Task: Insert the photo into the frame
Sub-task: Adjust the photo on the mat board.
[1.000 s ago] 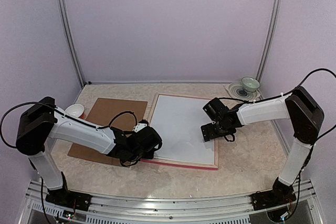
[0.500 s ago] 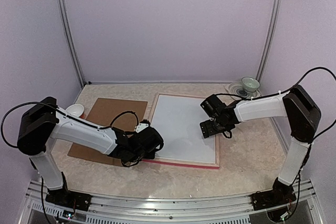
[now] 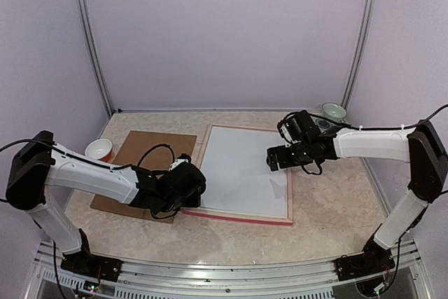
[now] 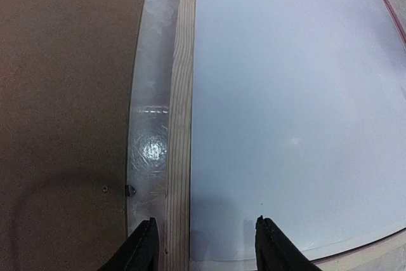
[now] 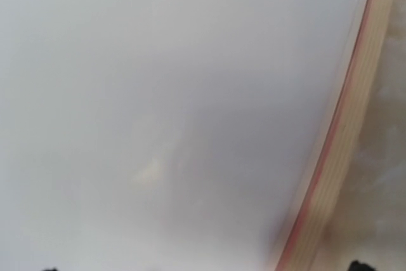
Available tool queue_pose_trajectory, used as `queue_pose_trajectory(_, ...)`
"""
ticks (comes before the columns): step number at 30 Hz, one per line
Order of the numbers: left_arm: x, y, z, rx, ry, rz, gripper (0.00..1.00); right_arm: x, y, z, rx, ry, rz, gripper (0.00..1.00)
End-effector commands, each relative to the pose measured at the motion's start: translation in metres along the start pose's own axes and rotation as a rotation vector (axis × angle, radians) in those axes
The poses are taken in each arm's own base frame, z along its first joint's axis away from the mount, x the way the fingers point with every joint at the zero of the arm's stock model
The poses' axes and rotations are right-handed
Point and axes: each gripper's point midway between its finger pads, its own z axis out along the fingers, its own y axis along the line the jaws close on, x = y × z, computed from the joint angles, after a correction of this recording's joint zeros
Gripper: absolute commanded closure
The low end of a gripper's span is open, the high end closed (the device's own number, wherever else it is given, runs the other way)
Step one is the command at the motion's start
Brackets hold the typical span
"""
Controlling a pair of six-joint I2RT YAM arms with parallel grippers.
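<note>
Moved: right gripper (image 3: 274, 160) now farther back over frame (image 3: 245, 218).
Right: wide open, empty, beside right rail.
Left: left gripper (image 4: 204, 245) half open, empty, astride left rail.

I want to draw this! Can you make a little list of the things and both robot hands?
Middle: big rectangular picture frame, pale wood back up, pink edge
Inside it: plain white sheet; no picture showing
Left of it: flat brown board
Left gripper: open, over frame's near left corner
Right gripper: open, above sheet's right side
</note>
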Motion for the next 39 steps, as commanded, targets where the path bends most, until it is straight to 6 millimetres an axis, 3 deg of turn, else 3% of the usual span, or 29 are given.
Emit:
queue_pose_trajectory(1,0.015,0.005,0.008,-0.015,0.067,0.04,0.48,0.004,0.01,-0.01,-0.125,-0.005,0.072,0.01)
queue_pose_trajectory(8,0.03,0.009,0.026,-0.093,0.13,0.098,0.52,0.005,0.008,-0.017,-0.124,-0.011,0.065,0.01)
queue_pose_trajectory(20,0.036,0.016,0.032,-0.202,0.123,0.15,0.52,0.004,0.006,-0.017,-0.116,-0.021,0.058,0.01)
queue_pose_trajectory(31,0.001,-0.016,0.005,0.046,0.026,0.027,0.51,0.017,-0.008,-0.011,-0.174,0.0,0.15,0.01)
queue_pose_trajectory(39,0.003,-0.012,0.003,0.11,0.026,-0.043,0.51,0.023,-0.034,-0.02,-0.235,-0.034,0.288,0.01)
